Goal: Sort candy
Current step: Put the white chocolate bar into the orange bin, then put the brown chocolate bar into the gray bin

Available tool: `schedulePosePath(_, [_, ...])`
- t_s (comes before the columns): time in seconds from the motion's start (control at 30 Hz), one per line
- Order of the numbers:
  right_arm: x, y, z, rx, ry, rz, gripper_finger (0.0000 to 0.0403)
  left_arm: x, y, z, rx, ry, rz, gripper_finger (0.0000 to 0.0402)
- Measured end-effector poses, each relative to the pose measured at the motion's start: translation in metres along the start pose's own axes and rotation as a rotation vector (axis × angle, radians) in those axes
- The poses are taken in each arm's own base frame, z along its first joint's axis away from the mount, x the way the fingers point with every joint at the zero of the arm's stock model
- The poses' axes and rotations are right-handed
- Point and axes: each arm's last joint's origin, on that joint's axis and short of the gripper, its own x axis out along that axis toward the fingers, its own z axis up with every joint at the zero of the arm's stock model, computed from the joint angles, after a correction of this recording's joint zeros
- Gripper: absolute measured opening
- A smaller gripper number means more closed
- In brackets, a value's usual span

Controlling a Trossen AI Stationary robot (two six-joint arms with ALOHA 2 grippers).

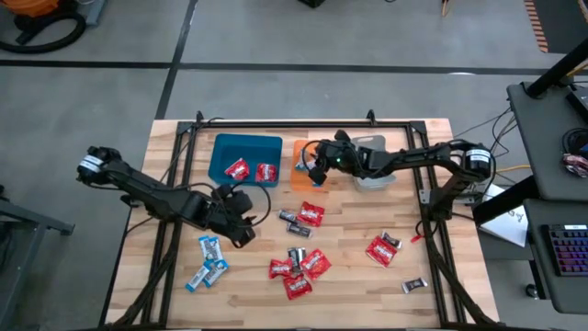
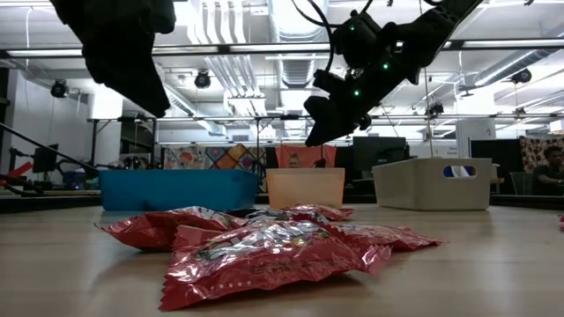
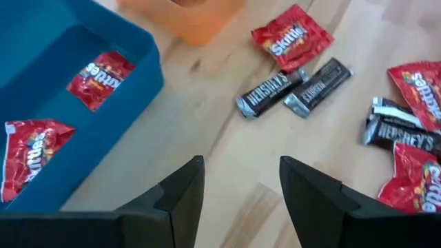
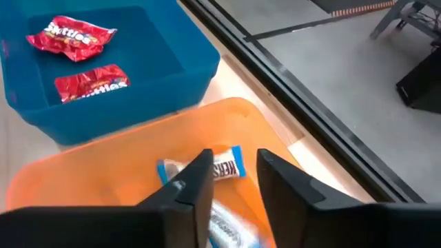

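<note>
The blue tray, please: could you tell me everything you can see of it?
The blue tray is a rectangular, open-topped bin of what looks like plastic, with raised walls and rounded corners. It sits flat on the wooden table near its far edge, to the left of the orange tray and close beside it; whether they touch I cannot tell. Inside lie two red candy packs, side by side on its floor. Neither pincer touches it: the left pincer hovers over the table just beside it.
</note>
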Motion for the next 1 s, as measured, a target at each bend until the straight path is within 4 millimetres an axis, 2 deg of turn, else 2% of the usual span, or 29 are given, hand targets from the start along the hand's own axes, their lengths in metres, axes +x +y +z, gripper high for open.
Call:
schedulePosePath(0.3, [-0.007,0.002,0.005,-0.004,-0.006,0.01,0.0189,-0.001,-0.007,-0.007,0.018,0.098,-0.092,0.0172])
schedulePosePath(0.47, [-0.017,0.011,0.008,-0.024,-0.006,0.039,0.0204,-0.003,-0.011,-0.011,0.003,0.139,-0.14,0.0172])
schedulePosePath(0.6, [-0.029,0.02,0.011,-0.045,-0.009,0.089,0.0205,-0.002,-0.019,-0.009,0.094,0.084,-0.186,0.0172])
schedulePosePath(0.8, [-0.052,0.033,0.015,-0.058,-0.009,0.197,0.0206,0.017,-0.038,0.0,0.314,-0.096,-0.179,0.0172])
schedulePosePath(0.9, [-0.066,0.037,0.016,-0.077,0.001,0.224,0.0206,0.034,-0.047,0.005,0.415,-0.178,-0.121,0.0172])
schedulePosePath(1.0, [-0.081,0.041,0.019,-0.08,-0.012,0.253,0.0206,0.055,-0.048,0.009,0.462,-0.195,-0.064,0.0172])
